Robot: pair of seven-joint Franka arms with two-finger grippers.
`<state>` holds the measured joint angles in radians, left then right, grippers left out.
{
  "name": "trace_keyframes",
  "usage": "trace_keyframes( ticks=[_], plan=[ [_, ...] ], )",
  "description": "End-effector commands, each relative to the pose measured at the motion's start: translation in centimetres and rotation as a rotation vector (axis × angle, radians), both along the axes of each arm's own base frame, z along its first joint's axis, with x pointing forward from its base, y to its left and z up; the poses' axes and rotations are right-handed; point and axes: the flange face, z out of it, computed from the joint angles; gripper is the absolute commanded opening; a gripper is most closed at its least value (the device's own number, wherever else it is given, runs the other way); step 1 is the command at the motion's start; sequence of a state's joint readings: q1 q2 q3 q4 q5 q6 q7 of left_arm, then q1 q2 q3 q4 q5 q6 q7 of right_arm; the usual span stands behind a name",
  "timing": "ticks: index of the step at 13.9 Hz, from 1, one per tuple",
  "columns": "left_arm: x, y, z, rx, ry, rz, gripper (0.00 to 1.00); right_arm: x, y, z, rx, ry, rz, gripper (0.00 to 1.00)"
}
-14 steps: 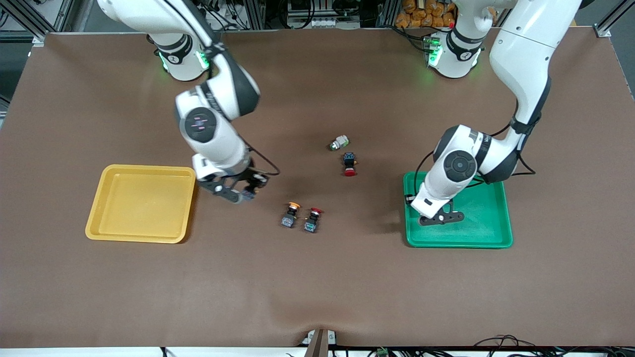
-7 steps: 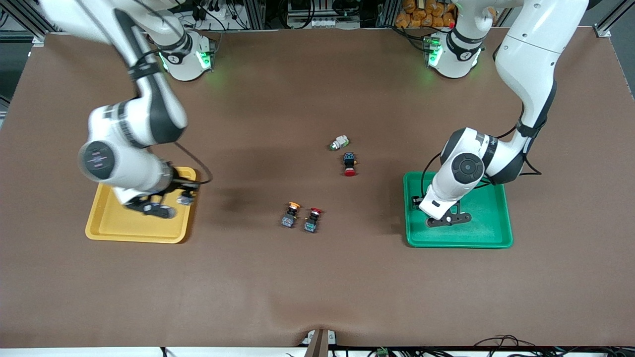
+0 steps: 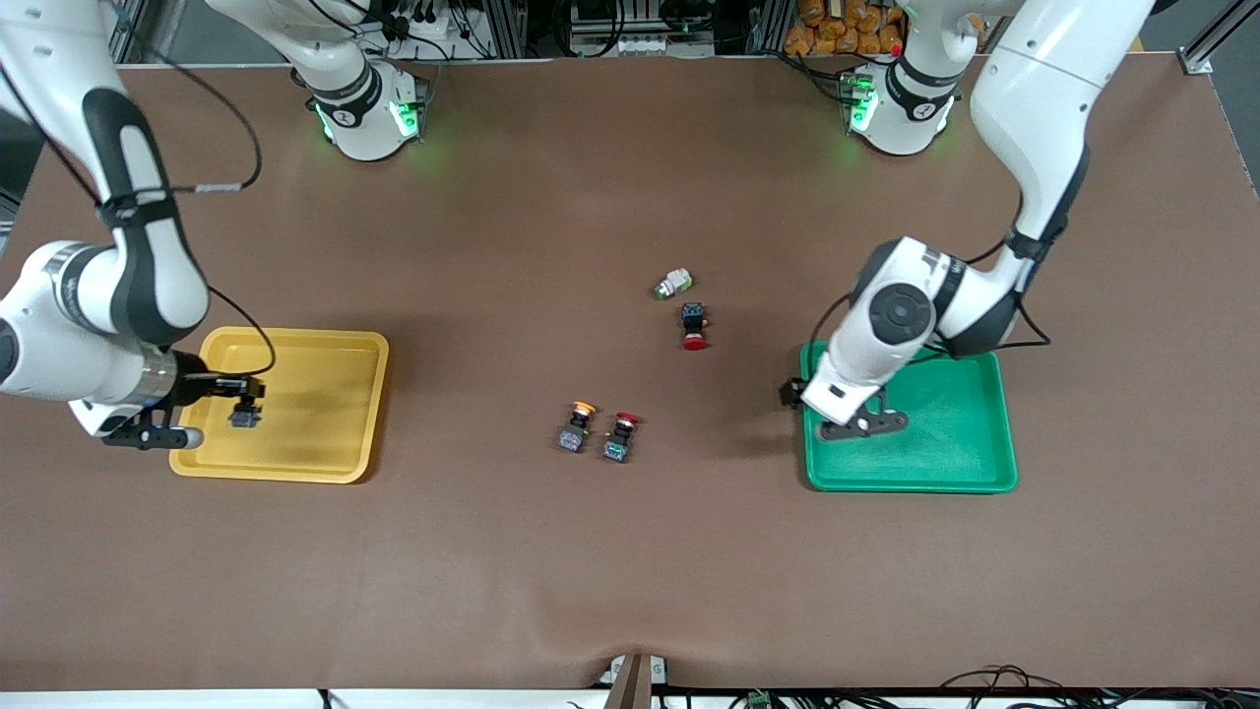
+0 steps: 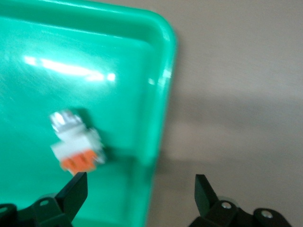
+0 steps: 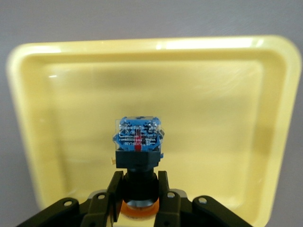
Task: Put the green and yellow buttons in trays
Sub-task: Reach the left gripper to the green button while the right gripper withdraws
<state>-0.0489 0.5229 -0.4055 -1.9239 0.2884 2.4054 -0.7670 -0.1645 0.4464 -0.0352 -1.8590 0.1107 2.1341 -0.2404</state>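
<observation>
One white-bodied button (image 4: pixel 75 144) with an orange block already lies in the green tray (image 3: pixel 970 471), under the left tool (image 3: pixel 854 421), whose fingers stand spread apart. The right tool (image 3: pixel 228 414) hangs over the yellow tray (image 3: pixel 335 448), pinching a yellow-capped button (image 5: pixel 137 149) not yet released. Four more remain on the table (image 3: pixel 630 571): a yellow-capped one (image 3: pixel 577 425), a green-tipped one (image 3: pixel 672 285) and two red-capped ones, all mid-table.

Even overhead light on my counter (image 3: pixel 630 551), soft shadows under both my arms. Left wrist view blurred throughout; white glare streaks on green tray (image 4: pixel 163 71), white button (image 4: pixel 75 142) smeared. Right wrist view sharper: glare along yellow tray (image 5: pixel 208 43) rim, held button (image 5: pixel 138 142) crisp.
</observation>
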Motion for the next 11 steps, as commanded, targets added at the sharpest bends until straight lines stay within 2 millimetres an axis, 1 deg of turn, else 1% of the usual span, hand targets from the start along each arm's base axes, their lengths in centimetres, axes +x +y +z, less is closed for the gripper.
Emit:
trace_keyframes(
  ticks=[1, 2, 3, 4, 5, 6, 7, 8, 9, 11],
  plan=[
    [-3.0, -4.9, 1.8, -0.012, 0.018, 0.04, 1.0, 0.4, -1.6, -0.9, 0.025, -0.028, 0.054, 0.01],
    [-4.2, -6.8, 1.8, -0.021, 0.027, 0.074, 1.0, 0.3, -1.6, -1.6, 0.028, -0.018, 0.057, 0.02],
    [-5.5, -8.7, 1.8, -0.022, 0.032, 0.107, 1.0, 0.2, -1.7, -1.8, 0.03, -0.014, 0.052, 0.09],
    [-7.0, -10.5, 1.8, -0.006, 0.044, 0.107, 1.0, 0.0, -2.2, -1.9, 0.031, -0.011, 0.045, 0.26],
    [-8.3, -11.5, 1.8, 0.034, 0.069, 0.079, 1.0, -0.1, -2.8, -1.9, 0.033, -0.012, 0.034, 0.92],
    [-9.1, -12.0, 1.9, 0.055, 0.089, 0.063, 1.0, -0.1, -2.5, -1.9, 0.045, -0.009, 0.029, 1.0],
    [-10.1, -13.2, 2.4, 0.047, 0.099, 0.049, 1.0, 0.1, -1.9, -1.6, 0.047, -0.012, 0.033, 1.0],
    [-10.6, -13.8, 2.9, 0.039, 0.115, 0.067, 1.0, 0.3, -1.1, -1.2, 0.057, -0.012, 0.034, 1.0],
    [-10.9, -13.9, 3.0, 0.049, 0.155, 0.102, 1.0, 0.8, 0.3, -0.6, 0.088, -0.019, 0.027, 1.0],
    [-13.2, -15.6, 2.8, 0.084, 0.201, -0.004, 1.0, 1.6, 1.6, 0.9, 0.142, -0.011, 0.018, 1.0]
  ],
)
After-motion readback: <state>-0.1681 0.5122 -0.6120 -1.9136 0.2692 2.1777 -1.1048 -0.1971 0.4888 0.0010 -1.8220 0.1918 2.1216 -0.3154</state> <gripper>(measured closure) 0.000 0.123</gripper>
